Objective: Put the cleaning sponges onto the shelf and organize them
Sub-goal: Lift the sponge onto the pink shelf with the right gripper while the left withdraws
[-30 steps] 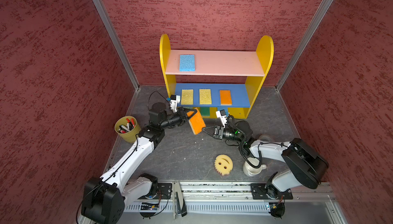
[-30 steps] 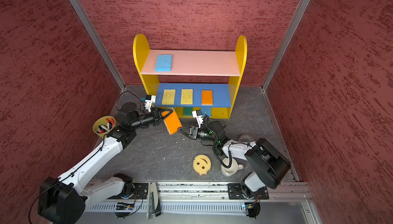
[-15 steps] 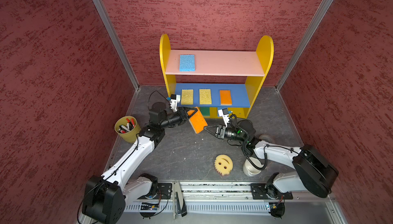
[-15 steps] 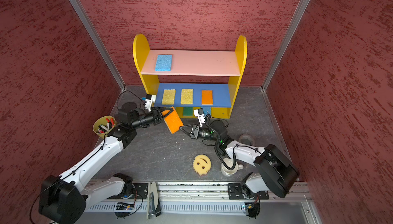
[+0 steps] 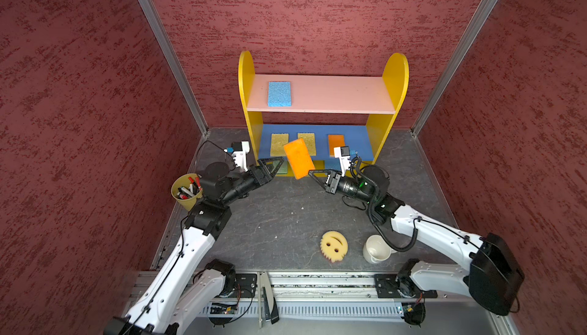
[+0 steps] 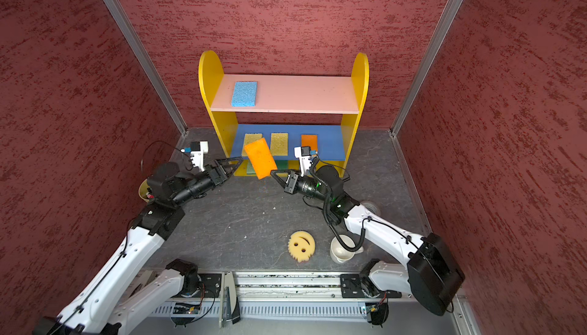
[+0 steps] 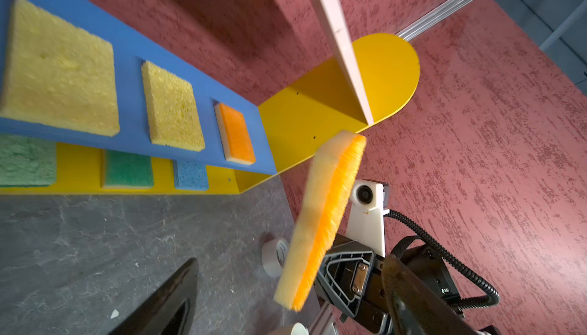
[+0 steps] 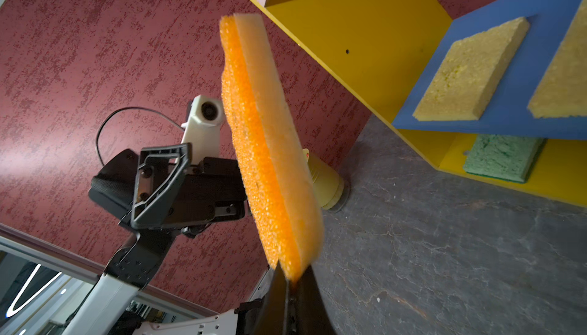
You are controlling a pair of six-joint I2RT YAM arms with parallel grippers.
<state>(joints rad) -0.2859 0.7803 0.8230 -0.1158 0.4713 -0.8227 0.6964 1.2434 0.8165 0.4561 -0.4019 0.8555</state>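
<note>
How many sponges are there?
9: one sponge on the pink board, three on the blue board, three on the base, one in the right claw, one smiley on the floor.

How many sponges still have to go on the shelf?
Seven sit on the shelf: a blue sponge on top, three on the blue board, three on the yellow base. The right end effector pinches an orange sponge; the left end effector is open beside it. Only that one and the smiley sponge on the table remain.
</note>
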